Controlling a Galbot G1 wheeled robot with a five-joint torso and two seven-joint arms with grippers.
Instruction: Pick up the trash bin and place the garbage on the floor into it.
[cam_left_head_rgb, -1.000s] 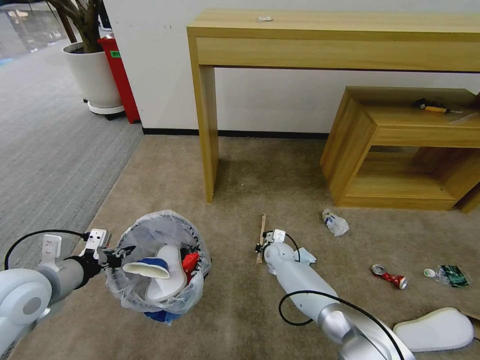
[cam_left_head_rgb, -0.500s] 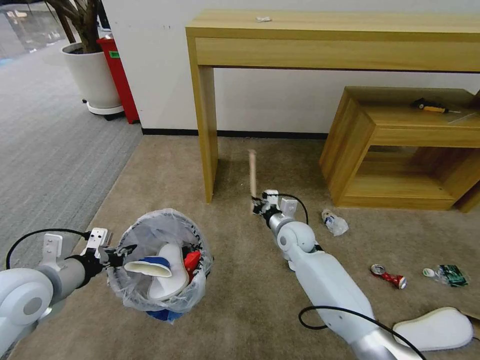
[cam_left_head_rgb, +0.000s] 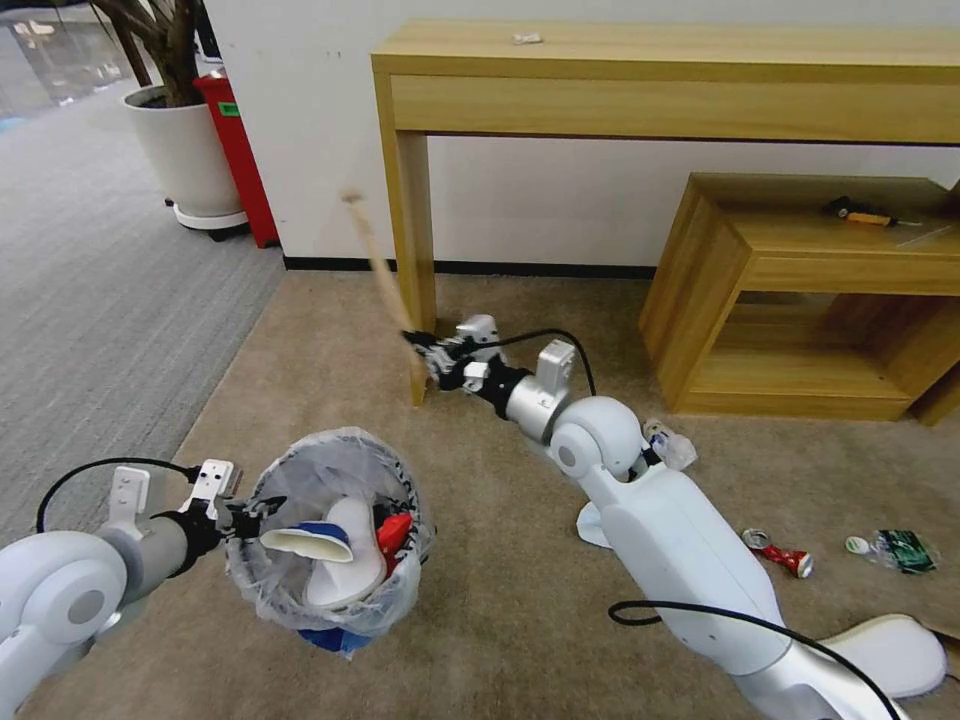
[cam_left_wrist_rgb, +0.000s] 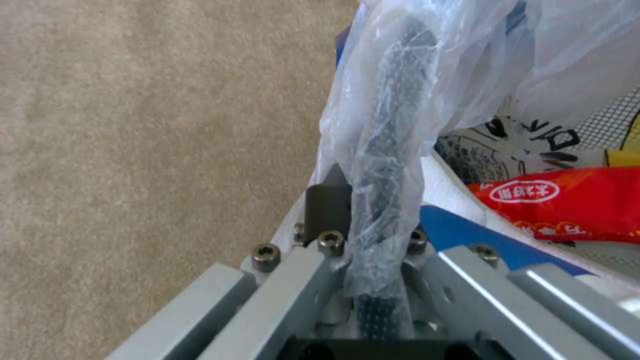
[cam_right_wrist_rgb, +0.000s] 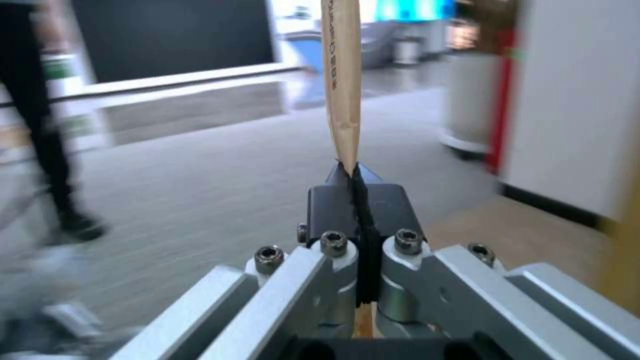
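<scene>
Over the carpet, left gripper is clamped on the bin rim, holding it up, while right gripper pinches the stick mid-air by the table leg

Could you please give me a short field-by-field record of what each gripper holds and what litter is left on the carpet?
left gripper: shut on the rim of the trash bin, held off the floor
bin contents: white insole, blue cup, red wrapper
right gripper: shut on the stick, raised near the table leg
litter on floor: crushed can, plastic wrapper, green packet, second insole
</scene>
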